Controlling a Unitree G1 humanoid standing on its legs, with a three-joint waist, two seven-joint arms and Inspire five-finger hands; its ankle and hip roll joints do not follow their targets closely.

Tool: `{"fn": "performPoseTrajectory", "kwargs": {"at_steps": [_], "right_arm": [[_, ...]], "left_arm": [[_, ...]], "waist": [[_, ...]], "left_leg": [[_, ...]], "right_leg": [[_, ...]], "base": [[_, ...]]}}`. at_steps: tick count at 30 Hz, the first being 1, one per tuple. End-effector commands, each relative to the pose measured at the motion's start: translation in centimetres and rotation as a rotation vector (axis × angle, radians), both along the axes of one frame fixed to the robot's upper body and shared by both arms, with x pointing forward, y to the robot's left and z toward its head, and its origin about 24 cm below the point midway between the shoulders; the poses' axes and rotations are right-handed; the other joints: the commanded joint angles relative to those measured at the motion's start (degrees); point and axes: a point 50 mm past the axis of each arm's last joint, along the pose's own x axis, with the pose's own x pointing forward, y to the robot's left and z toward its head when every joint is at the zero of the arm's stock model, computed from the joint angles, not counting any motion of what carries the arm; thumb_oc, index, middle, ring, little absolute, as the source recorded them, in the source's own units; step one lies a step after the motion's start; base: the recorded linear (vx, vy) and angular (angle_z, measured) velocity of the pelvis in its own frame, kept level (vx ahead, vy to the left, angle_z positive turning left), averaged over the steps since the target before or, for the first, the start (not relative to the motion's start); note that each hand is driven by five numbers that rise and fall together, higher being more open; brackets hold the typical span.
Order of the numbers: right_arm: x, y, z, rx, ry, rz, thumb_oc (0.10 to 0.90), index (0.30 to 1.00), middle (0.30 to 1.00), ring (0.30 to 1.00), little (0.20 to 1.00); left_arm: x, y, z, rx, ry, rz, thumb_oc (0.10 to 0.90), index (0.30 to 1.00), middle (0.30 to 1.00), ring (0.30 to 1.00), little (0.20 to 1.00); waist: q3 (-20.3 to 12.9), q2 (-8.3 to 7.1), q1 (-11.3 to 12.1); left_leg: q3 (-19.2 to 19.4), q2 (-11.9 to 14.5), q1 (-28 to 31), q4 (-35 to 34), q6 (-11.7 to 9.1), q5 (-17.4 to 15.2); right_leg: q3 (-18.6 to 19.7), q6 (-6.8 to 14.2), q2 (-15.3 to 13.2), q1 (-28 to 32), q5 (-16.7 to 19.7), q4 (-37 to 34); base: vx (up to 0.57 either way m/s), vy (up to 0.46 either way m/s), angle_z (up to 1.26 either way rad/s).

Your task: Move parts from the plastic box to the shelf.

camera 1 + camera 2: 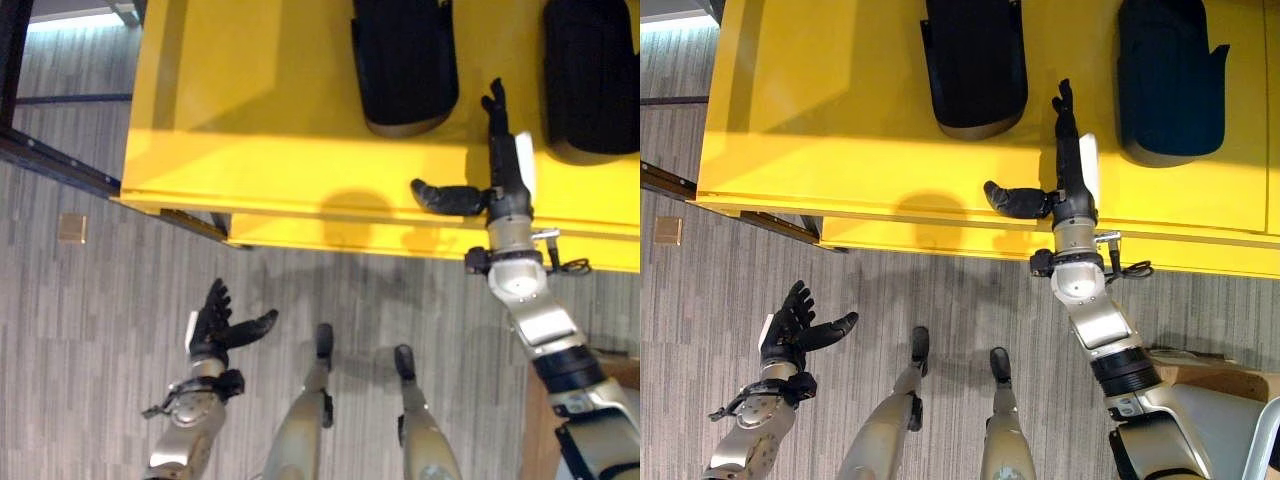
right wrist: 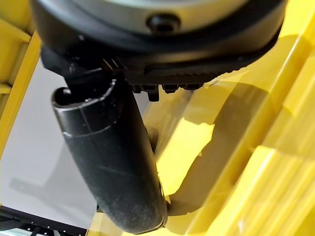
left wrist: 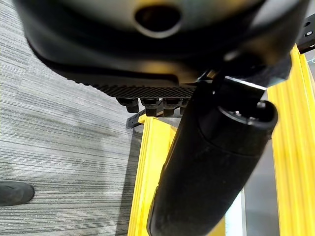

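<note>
Overhead, left eye view: two dark parts lying on yellow shelf; right robot hand reaching over shelf front edge, fingers straight, thumb spread sideways, gripping nothing. Left robot hand hanging low over carpet floor, fingers relaxed, empty.

Right eye view: showing same layout; second part resting just right of right robot hand.

Wrist views: thumbs looming large, yellow shelf edges behind; nothing pinched, probably.

Progress: two parts seemingly delivered; plastic box only partly seen, so remaining count unknowable.
</note>
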Motion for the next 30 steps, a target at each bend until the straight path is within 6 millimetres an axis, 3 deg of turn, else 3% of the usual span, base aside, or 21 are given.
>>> {"fn": "performPoseTrajectory", "kwargs": {"at_steps": [1, 30], "right_arm": [[0.3, 1.6, 3.4, -0.04, -0.103, 0.1, 0.9, 1.0, 1.0, 1.0, 1.0], [-0.8, 4.8, 2.5, -0.022, -0.091, 0.27, 0.9, 1.0, 1.0, 1.0, 1.0]], "left_arm": [[0.2, 1.9, 2.5, 0.063, -0.127, 0.046, 0.9, 1.0, 1.0, 1.0, 1.0], [0.2, 1.7, 2.2, 0.041, -0.119, 0.058, 0.9, 1.0, 1.0, 1.0, 1.0]], "waist": [[-1.4, -0.57, 0.9], [-1.4, -1.71, 1.6]], "left_leg": [[-1.1, 1.9, 2.1, 6.8, -1.3, -7.8], [-1.9, 1.8, 2.0, 6.9, -1.2, -8.0]], "right_leg": [[-1.9, -2.7, 1.0, -1.9, -1.0, 4.1], [-2.7, -2.7, 0.9, -1.3, -1.4, 4.3]], "base": [[0.0, 0.0, 0.0], [0.0, 0.001, 0.01]]}}
